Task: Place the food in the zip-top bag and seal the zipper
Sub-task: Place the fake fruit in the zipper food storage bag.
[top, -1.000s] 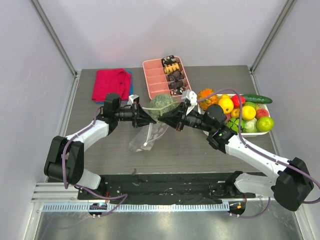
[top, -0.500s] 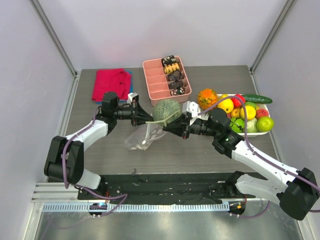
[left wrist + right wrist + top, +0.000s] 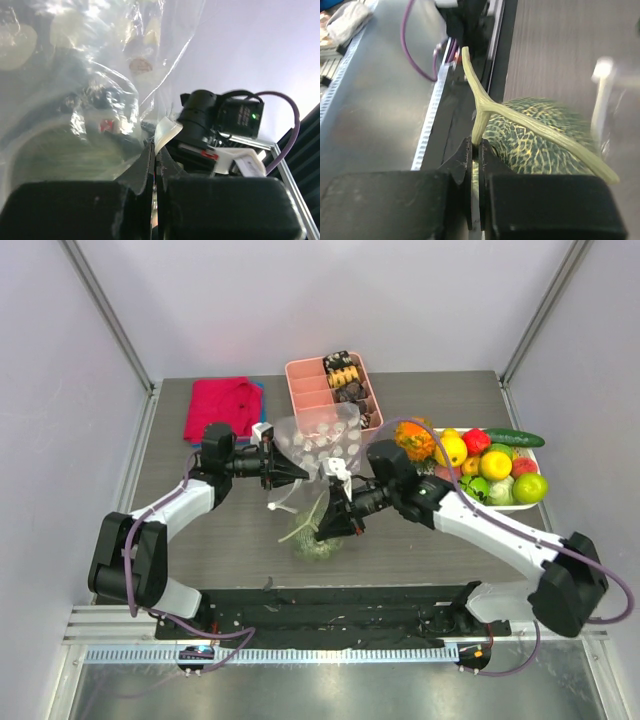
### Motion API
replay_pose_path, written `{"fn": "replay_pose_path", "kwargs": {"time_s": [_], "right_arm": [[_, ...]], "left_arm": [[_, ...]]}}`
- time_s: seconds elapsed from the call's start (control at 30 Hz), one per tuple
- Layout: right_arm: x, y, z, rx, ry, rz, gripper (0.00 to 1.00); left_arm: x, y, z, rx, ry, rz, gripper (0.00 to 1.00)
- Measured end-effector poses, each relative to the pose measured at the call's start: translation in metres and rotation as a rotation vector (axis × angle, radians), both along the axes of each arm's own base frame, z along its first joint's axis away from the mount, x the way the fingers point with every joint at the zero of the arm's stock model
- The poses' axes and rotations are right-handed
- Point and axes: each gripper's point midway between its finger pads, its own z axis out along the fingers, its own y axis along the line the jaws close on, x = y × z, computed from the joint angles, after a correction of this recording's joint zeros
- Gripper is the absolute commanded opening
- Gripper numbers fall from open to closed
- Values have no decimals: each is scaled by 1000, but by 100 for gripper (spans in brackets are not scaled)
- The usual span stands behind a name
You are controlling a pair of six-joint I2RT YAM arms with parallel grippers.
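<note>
At mid-table, between the two arms, the zip-top bag (image 3: 320, 442) is held raised off the table (image 3: 230, 530) as a clear, white-dotted sheet, one edge being pinched by the left gripper (image 3: 155, 156). Its jaws are seen clenched flat on the film, with no gap between them. The hold is judged to keep the pouch up and its mouth presented to the other arm.

Nearer the arm bases, a netted green melon (image 3: 535, 142) is carried by the right gripper (image 3: 476, 150), whose jaws are clamped on the pale forked stem (image 3: 480, 102) rather than on the round body. This grip is judged to be chosen because the body is too wide for the fingers, so the fruit is left to hang from them.

From above, the melon is seen low, just beside the bag's lower edge. A greenish round shape is made out through the plastic in the left wrist view, so the fruit is possibly at or within the mouth, but this cannot be settled. The zipper is not picked out with certainty, and sealing is judged not yet begun. The other toy fruits (image 3: 495, 468) are heaped well apart at the right.
</note>
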Motion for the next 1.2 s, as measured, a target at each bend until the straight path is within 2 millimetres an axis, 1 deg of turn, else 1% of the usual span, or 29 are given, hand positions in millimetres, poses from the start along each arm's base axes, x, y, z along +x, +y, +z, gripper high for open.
{"fn": "replay_pose_path", "kwargs": {"time_s": [0.1,0.17,0.2,0.3,0.37,0.47,0.63,0.73,0.83,0.9,1.0,1.1,1.17,1.2], "right_arm": [[-1,-1,-31,-119,114,11,1],[-5,-6,-43,-169,163,11,1],[-7,-8,-45,-187,183,6,1],[-4,-10,-39,-177,198,-18,1],[1,-11,-27,-148,204,-54,1],[6,-12,1,-76,198,-96,1],[-8,-16,60,69,187,-103,1],[-11,-18,89,146,159,-111,1],[-1,-16,113,226,84,-161,1],[9,-14,125,277,29,-207,1],[34,-9,140,364,-77,-299,1],[57,-3,141,414,-153,-367,1],[73,4,132,423,-186,-396,1],[76,7,129,435,-198,-395,1]], "left_arm": [[-1,0,2,-8,-10,-11,0],[-2,0,4,-12,-14,-17,0],[-2,1,4,-14,-15,-18,0],[-2,2,4,-15,-19,-15,0],[-3,4,4,-16,-22,-12,0],[-4,5,4,-12,-38,-8,0],[-2,7,-4,15,-56,6,0],[-1,7,-5,12,-57,11,0],[3,6,-8,0,-37,19,0],[4,6,-11,-3,-17,21,0],[8,5,-11,-16,1,23,0],[9,4,-6,-38,12,22,0],[9,4,-1,-60,13,23,0],[12,4,-2,-66,13,39,0]]}}
